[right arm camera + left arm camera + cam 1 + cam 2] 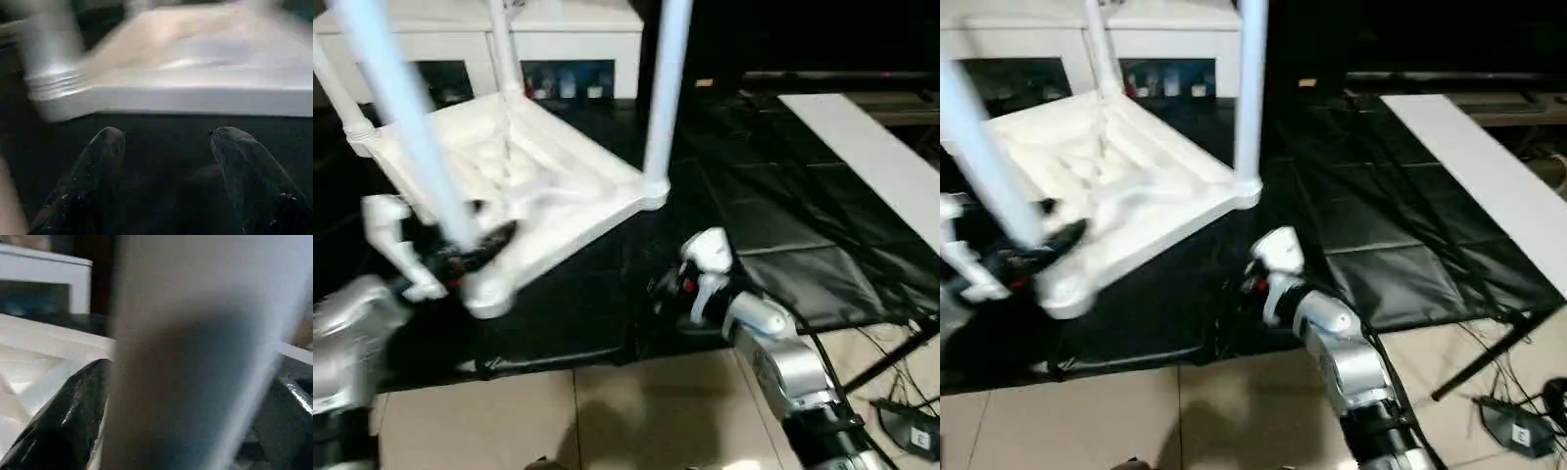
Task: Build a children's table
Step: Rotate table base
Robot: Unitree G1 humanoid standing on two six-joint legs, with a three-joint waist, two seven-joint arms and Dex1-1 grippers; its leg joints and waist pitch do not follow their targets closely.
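Observation:
The children's table is upside down and tilted over the black mat, with the ribbed underside of its white tabletop (548, 186) facing up. Three white legs (666, 88) stand up from its corner sockets, and a fourth (333, 93) slants at the far left. My left gripper (470, 257) is closed around the base of the near-left leg (401, 98). In the left wrist view a black finger (68, 406) lies against that leg (195, 357). My right gripper (166, 142) is open and holds nothing. It sits low over the mat, just short of the tabletop's edge (195, 98).
A white cabinet (558, 44) with glass-fronted compartments stands behind the table. The black mat (773, 235) covers a raised work table, with a long white board (881, 157) on its right. Beige tiles (607, 411) lie in front. Cables and a black stand (901, 392) are at the lower right.

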